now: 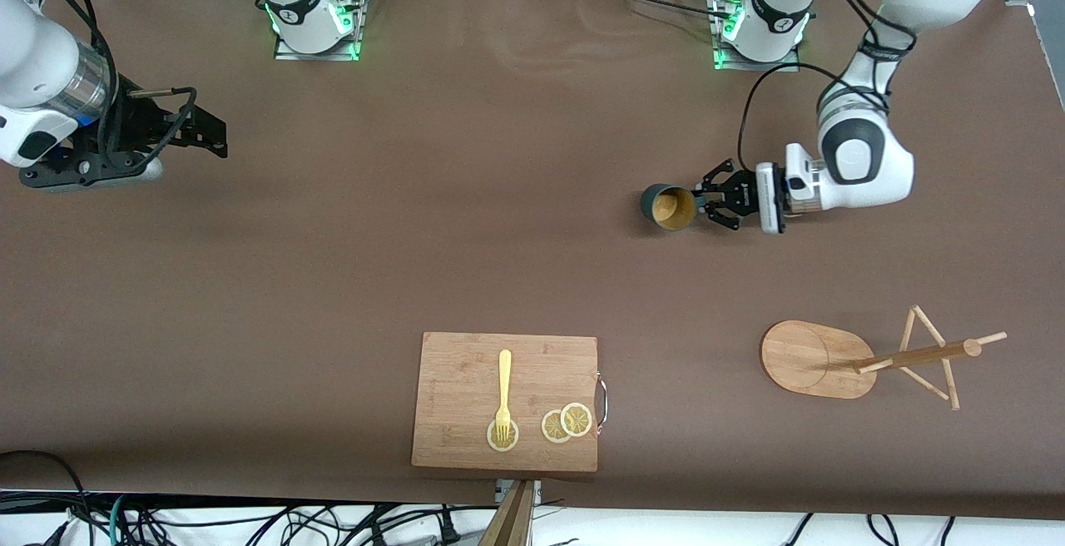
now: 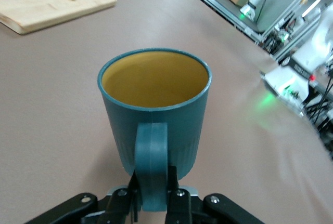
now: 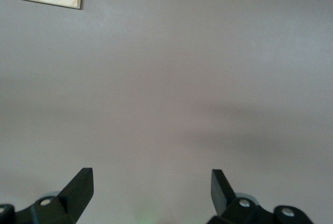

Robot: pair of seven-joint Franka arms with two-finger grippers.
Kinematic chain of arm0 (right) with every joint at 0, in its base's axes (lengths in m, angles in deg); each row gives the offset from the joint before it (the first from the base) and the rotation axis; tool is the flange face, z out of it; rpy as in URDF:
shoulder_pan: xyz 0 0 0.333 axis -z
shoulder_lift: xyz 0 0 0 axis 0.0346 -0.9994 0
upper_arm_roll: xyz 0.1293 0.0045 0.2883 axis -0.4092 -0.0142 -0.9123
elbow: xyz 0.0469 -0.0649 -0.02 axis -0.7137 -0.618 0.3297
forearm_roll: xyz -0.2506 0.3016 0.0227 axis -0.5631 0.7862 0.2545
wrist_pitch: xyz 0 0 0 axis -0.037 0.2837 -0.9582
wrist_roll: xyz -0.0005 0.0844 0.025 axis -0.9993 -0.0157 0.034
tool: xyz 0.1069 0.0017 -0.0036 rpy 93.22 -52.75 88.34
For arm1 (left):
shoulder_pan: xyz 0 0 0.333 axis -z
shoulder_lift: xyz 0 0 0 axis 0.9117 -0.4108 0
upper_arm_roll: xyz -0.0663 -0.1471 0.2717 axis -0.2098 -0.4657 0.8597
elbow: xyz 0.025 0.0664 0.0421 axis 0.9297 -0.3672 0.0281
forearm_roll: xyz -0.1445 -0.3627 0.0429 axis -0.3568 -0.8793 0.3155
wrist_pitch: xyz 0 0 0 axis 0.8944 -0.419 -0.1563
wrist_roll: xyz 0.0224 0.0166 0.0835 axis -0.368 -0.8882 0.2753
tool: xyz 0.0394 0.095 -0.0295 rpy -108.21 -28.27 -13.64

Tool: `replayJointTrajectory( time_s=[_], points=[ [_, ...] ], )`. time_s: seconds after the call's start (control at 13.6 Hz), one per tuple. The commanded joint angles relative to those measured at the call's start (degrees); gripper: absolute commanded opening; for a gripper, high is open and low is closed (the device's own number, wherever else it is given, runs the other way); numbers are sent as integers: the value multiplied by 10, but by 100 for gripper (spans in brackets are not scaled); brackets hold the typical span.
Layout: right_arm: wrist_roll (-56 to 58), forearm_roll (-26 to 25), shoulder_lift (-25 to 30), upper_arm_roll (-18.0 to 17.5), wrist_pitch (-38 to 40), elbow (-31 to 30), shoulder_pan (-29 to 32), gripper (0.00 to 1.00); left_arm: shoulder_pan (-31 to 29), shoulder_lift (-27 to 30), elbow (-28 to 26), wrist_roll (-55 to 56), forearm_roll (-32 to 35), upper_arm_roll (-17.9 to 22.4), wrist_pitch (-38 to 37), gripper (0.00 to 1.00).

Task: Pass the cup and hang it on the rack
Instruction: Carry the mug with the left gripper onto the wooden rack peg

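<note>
**Left arm grips the cup by its handle**

The left arm bends down from its base, wrist turned level; the left gripper [image 1: 722, 200] has its fingers [image 2: 174, 195] pinched on the handle of the cup [image 1: 668, 207], over the worktop [image 1: 466, 221] toward the left arm's end; the right gripper [image 1: 193, 131] waits over the right arm's end, fingers [image 3: 222, 188] spread wide; the rack [image 1: 865, 358] stands near the front edge at the left arm's end; a cutting board [image 1: 506, 400] lies mid-front edge, carrying a fork [image 1: 503, 392] and lemon slices [image 1: 567, 422]; cables trail along the front edge.
</note>
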Motion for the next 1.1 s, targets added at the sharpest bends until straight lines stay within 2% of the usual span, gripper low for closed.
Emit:
replayJointTrajectory(
  time_s=[0.0, 0.29, 0.51, 0.81, 1.03],
  points=[
    [0, -6, -21, -10, 5, 43, 14, 100, -22, 61, 10, 149, 47, 17, -70, 0],
    [3, -6, -21, -12, 10, 43, 7, 100, -37, 72, 105, 378, 121, 95, -228, 0],
    [5, -6, -22, -11, 4, 43, 13, 100, -54, 68, 147, 522, 120, 149, -312, 0],
    [0, -7, -22, -11, 3, 43, 11, 100, -122, 20, 189, 688, 37, 150, -330, 0],
    [2, -6, -22, -11, 2, 43, 10, 100, -150, -36, 226, 777, -62, 149, -359, 0]
  ],
)
